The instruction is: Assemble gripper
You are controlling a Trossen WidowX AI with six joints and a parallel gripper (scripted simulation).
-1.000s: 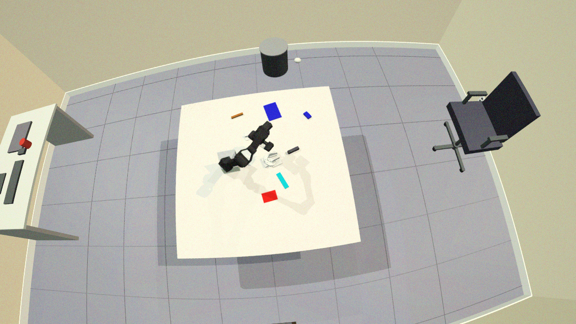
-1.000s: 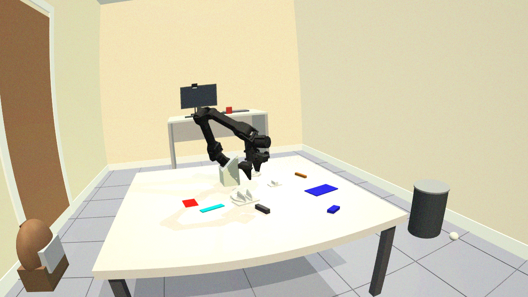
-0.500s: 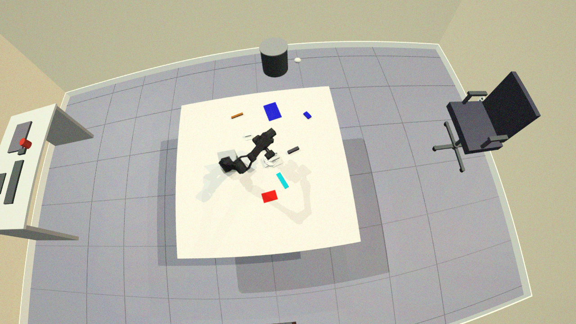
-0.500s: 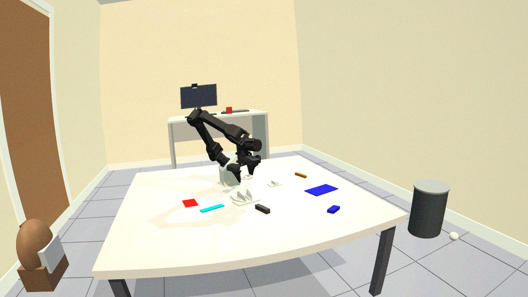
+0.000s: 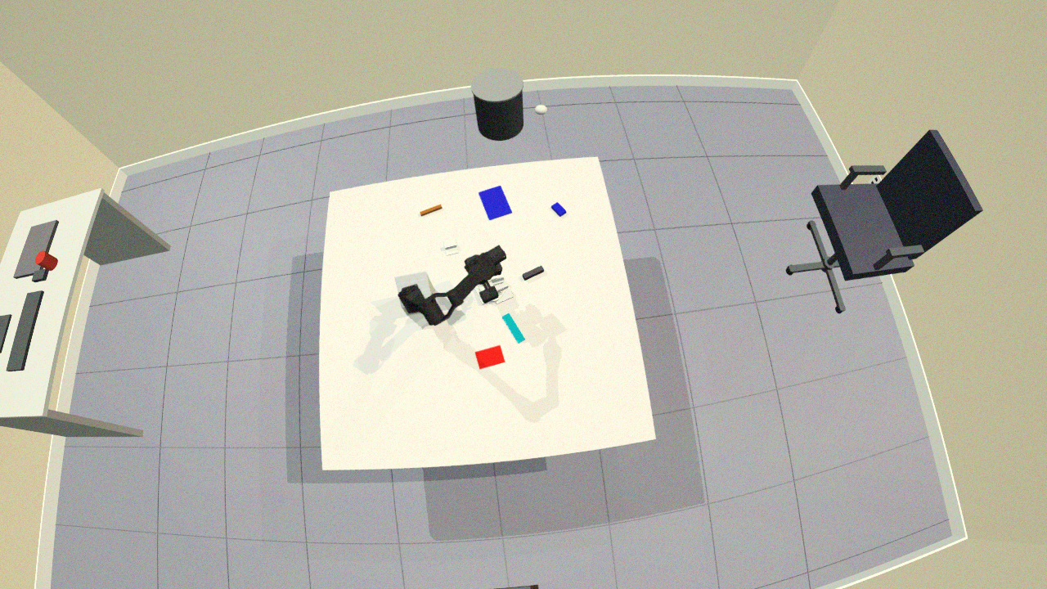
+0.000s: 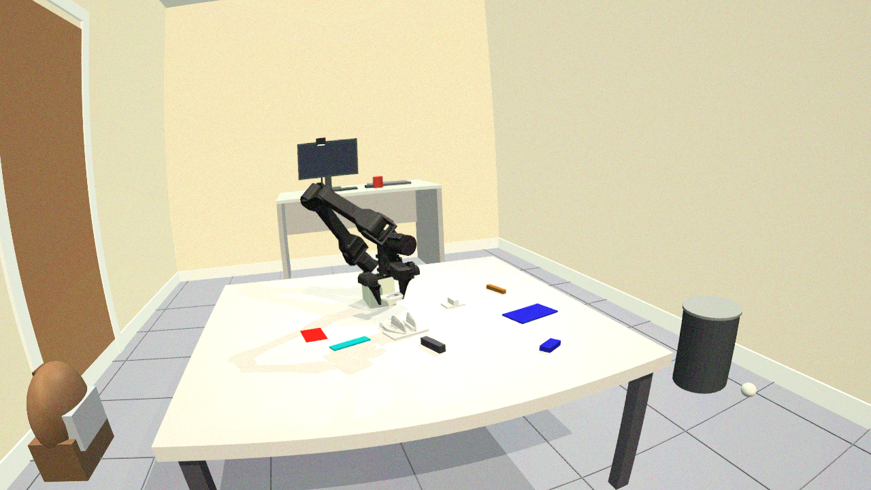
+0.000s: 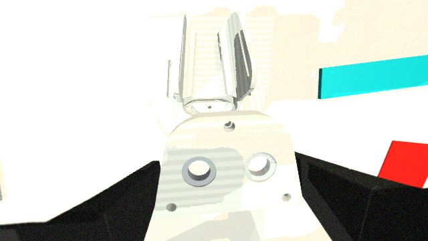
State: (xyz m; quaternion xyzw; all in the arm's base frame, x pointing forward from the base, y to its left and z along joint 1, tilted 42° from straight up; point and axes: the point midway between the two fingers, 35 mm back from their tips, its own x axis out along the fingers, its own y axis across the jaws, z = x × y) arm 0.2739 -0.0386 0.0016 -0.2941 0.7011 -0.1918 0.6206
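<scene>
My gripper (image 6: 392, 299) (image 7: 224, 163) is shut on the white housing plate (image 6: 395, 296) (image 7: 231, 144), one black finger at each side. In the wrist view the plate shows two large round holes and three small ones. It is held above the table, just behind the gripper base (image 5: 502, 299) (image 6: 420, 332) (image 7: 264, 43). The two white jaws stand side by side on the base, the left jaw (image 7: 182, 60) and the right jaw (image 7: 245, 63) with a gap between them. The plate's front edge overlaps the near end of the jaws in the wrist view. Pins, stubs and gear teeth are hidden.
A cyan strip (image 5: 514, 328) (image 6: 350, 344) (image 7: 371, 77) and a red sheet (image 5: 489, 357) (image 6: 313, 334) (image 7: 404, 164) lie nearby. A black block (image 5: 532, 272) (image 6: 433, 344), a small white stand (image 5: 451, 249) (image 6: 452, 302), a blue sheet (image 6: 529, 313), a blue block (image 6: 550, 345) and an orange bar (image 6: 495, 288) lie around.
</scene>
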